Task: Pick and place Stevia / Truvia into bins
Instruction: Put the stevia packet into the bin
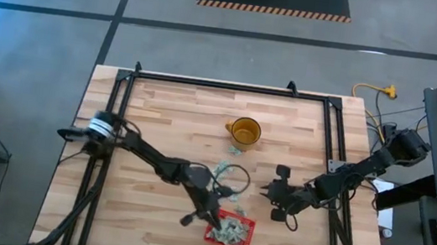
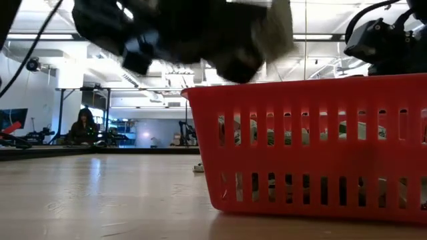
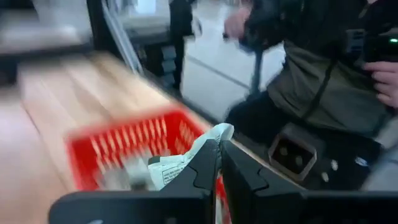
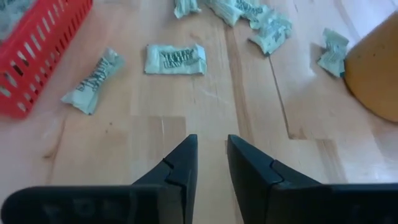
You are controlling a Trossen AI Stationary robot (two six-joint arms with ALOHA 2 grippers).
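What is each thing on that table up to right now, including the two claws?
Left gripper: shut on a packet, above the red basket.
Held packet: crumpled, pinched between the fingers.
Right gripper: empty, fingers slightly apart, over bare wood.
Red basket: upright, several packets inside.
Loose packets: lying on the table, some crumpled.
Yellow mug: upright on the table.

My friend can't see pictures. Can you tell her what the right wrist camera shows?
The right gripper, fingers slightly apart and empty, hovers over the wooden table. Green Truvia packets lie scattered ahead, between the red basket and the yellow mug.
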